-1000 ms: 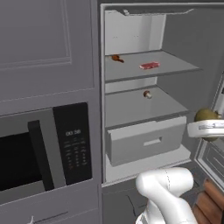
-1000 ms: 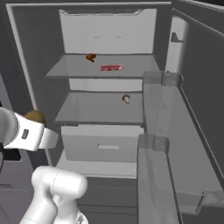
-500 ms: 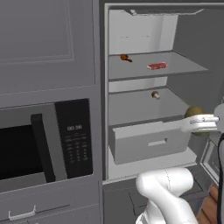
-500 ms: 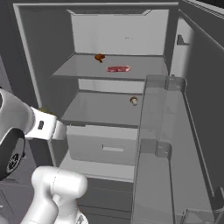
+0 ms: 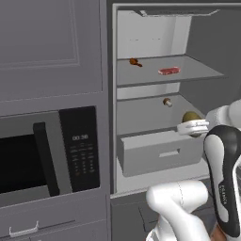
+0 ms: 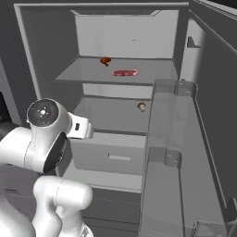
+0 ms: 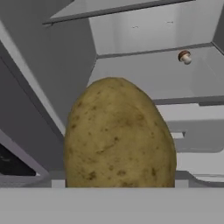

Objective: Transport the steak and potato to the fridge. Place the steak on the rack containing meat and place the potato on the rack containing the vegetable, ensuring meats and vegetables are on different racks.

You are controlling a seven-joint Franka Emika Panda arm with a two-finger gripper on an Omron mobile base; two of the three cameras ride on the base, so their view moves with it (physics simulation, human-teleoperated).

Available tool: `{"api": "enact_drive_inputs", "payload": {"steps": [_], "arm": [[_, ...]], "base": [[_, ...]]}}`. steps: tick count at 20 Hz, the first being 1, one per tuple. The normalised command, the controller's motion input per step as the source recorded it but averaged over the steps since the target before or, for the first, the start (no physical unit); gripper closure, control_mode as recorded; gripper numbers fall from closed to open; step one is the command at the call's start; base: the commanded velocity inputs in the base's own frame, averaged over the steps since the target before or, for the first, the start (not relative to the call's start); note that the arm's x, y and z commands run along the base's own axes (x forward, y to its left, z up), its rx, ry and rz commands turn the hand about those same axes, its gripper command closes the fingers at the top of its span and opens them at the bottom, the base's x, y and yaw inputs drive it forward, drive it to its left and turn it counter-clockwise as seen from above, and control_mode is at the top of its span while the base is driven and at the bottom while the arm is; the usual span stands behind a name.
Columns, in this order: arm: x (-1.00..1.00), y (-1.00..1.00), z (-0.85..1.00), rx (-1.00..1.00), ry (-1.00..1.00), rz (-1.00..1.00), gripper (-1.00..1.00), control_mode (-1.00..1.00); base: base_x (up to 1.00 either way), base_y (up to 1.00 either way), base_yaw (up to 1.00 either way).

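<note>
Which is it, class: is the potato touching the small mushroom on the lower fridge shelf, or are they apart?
Apart. In the hand view the potato fills the foreground while the mushroom sits far back on the lower shelf, with bare shelf between them.

The fridge [image 6: 28,69] stands open, the arm holding the potato at its front. The lower shelf [image 5: 141,115] is bare across its front and left; a small mushroom [image 5: 167,101] sits alone near its back right corner. The upper shelf [image 6: 83,74] carries a brown meat piece [image 6: 105,60] at the back and the steak [image 6: 125,72] mid-shelf, with free room along its front edge. The drawer [image 5: 160,153] juts out below the lower shelf. The open door's bins [image 6: 171,139] wall the right side.
</note>
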Motion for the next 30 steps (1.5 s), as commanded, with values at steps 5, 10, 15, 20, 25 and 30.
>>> {"api": "enact_drive_inputs", "payload": {"steps": [5,10,15,20,25,30], "arm": [[1.00,-0.11,-0.25,0.00,0.02,0.00,1.00,-1.00],[1.00,-0.17,-0.32,0.00,0.03,0.00,1.00,-1.00],[1.00,-0.24,-0.46,0.00,0.00,0.00,1.00,-1.00],[0.98,-0.25,-0.54,0.00,0.02,0.00,1.00,-1.00],[0.79,-0.16,-0.38,0.00,0.17,0.00,1.00,-1.00],[0.48,-0.11,-0.21,0.00,0.08,0.02,1.00,-1.00]], "base": [[0.00,0.00,0.00],[0.00,0.00,0.00],[0.00,0.00,0.00],[0.00,0.00,0.00],[0.00,0.00,0.00],[0.00,0.00,0.00]]}}
